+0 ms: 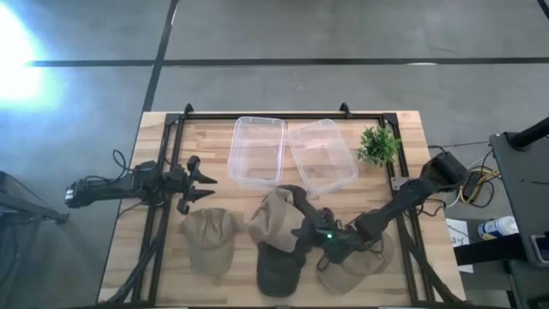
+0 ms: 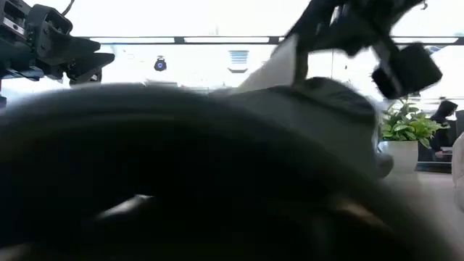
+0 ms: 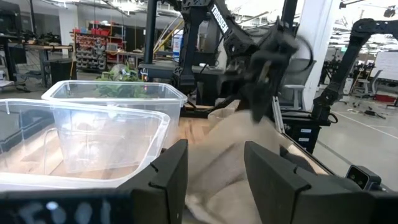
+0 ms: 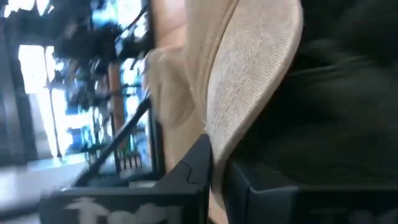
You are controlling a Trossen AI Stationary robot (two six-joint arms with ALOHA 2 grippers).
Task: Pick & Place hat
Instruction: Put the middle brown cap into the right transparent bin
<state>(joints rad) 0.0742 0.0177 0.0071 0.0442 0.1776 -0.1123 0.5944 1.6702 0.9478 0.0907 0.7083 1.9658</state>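
one tan hat (image 1: 276, 219), brim toward r gripper (image 1: 302, 232)

Lighting: even daylight over the bench (image 1: 403, 129); strong white glare on the floor (image 1: 21, 60) at 10 o'clock in the high view. Low view: a dark cap (image 2: 181, 181) fills the frame, wholly out of focus; windows behind overexposed. Right wrist view: heavy motion blur in the background.

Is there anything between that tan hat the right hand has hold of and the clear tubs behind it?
Yes, part of the dark hat. The right hand pinches the tan hat by its brim, and no bare wood shows between it and the nearest clear tub. The dark hat lies beneath the tan one.
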